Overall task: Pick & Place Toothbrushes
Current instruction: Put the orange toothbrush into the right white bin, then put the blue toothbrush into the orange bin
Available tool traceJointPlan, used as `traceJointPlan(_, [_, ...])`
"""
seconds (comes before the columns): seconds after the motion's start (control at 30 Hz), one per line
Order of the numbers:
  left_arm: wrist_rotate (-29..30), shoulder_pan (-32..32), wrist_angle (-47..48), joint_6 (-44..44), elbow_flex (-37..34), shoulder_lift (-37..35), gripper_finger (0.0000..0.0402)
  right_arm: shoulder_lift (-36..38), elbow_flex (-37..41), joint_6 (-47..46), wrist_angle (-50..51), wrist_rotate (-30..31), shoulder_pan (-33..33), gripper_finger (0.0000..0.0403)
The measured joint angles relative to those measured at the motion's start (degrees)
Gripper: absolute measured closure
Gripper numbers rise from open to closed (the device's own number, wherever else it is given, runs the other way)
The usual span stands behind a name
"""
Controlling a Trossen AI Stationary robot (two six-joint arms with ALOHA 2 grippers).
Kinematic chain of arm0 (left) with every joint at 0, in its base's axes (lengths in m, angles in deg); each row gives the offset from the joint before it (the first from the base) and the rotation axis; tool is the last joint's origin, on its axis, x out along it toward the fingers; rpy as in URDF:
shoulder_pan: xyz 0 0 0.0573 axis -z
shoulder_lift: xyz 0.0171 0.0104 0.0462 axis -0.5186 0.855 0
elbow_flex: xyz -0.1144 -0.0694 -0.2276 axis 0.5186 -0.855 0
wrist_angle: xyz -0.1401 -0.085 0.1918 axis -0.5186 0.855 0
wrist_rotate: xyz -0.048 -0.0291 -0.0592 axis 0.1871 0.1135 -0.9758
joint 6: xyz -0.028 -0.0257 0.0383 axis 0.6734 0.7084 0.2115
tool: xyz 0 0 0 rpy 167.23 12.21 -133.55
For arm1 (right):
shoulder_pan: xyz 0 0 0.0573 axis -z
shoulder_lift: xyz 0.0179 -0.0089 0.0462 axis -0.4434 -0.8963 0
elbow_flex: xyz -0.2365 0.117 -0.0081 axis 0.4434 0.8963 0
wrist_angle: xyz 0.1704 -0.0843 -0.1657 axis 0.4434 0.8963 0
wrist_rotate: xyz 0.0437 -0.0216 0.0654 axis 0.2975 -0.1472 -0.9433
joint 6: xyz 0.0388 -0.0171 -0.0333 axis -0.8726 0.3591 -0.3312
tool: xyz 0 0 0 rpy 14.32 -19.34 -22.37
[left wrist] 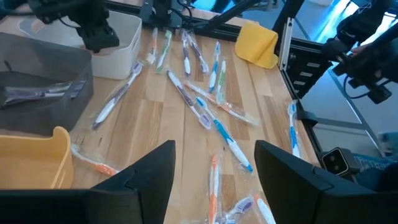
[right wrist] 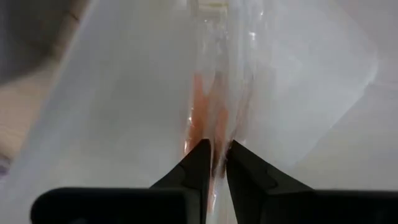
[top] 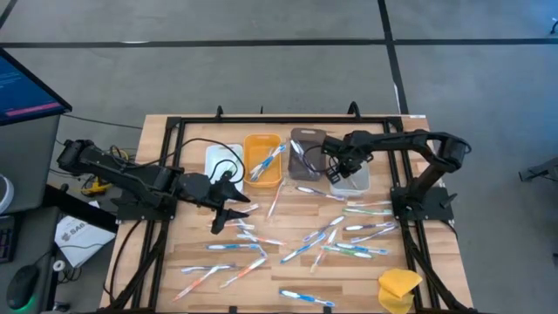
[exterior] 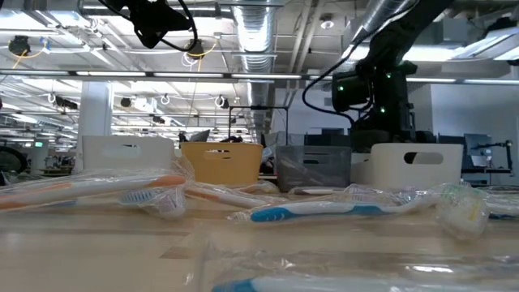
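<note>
Several wrapped toothbrushes [top: 331, 237] lie scattered flat on the wooden table [top: 174, 262]. My right gripper [right wrist: 216, 149] points down over the white bin [top: 356, 180] at the far right, shut on a wrapped toothbrush with an orange handle [right wrist: 200, 106]. My left gripper [top: 231, 209] hovers open above the table's left middle with nothing between its fingers [left wrist: 155, 171]. More toothbrushes lie in the orange bin [top: 261, 160] and the grey bin [top: 305, 146]. My right gripper pinches the wrapped orange-handled toothbrush [right wrist: 214, 138] between its two fingertips, through the clear wrapper. The fingers come from above, pointing down. The toothbrush hangs below them along their line, inside the white bin [right wrist: 118, 93]; whether its lower end rests on the bin's floor cannot be told.
Another white bin [top: 222, 161] stands left of the orange one. A yellow sponge-like lump [top: 399, 286] sits at the near right corner. Black frame rails [top: 174, 148] border the table. A monitor [top: 26, 87] stands beyond the left edge.
</note>
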Motion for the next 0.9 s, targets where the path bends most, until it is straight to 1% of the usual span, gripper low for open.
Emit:
traceJointPlan(0.23, [-0.03,0.0,0.04,0.0,0.0,0.0,0.0188,1.29,-1.09,-0.03,3.2,-0.08,0.02,0.0327])
traceJointPlan(0.5, [-0.07,0.0,0.06,0.0,0.0,0.0,0.0188,1.29,-1.57,-1.13,4.57,-0.2,0.02,0.026])
traceJointPlan(0.7, [-0.09,0.0,0.11,0.0,0.0,0.0,0.0188,1.29,-4.41,-1.73,9.19,-0.21,-0.02,0.0217])
traceJointPlan(0.9, [-0.13,0.0,0.2,0.0,0.0,0.0,0.0188,1.29,-8.48,-0.42,13.55,-0.24,-2.08,0.0195])
